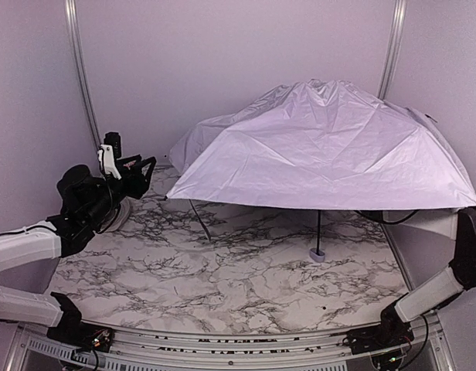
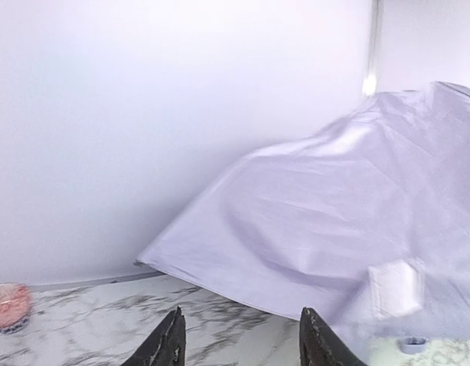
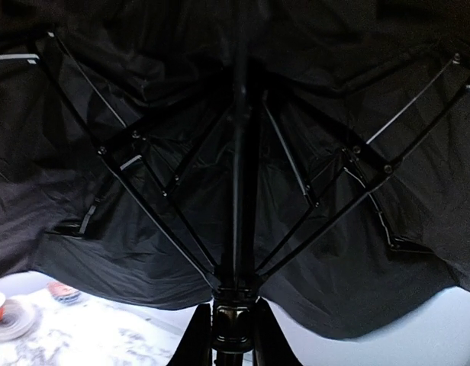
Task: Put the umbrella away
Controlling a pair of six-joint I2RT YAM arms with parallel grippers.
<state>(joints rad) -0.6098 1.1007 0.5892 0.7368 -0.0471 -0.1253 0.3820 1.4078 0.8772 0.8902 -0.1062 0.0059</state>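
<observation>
Marbled bench [image 1: 222, 263]; umbrella [image 1: 323, 147] partly open over my right pincer [image 3: 233, 332], which pinches its shaft [image 3: 236, 191]; left pincer [image 2: 241, 320] spread, empty. Not fully folded yet.

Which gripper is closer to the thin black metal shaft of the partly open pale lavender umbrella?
Right. The right gripper is under the pale lavender canopy, closed around the thin black metal shaft; the left gripper hovers open outside the canopy's left edge, touching nothing.
</observation>
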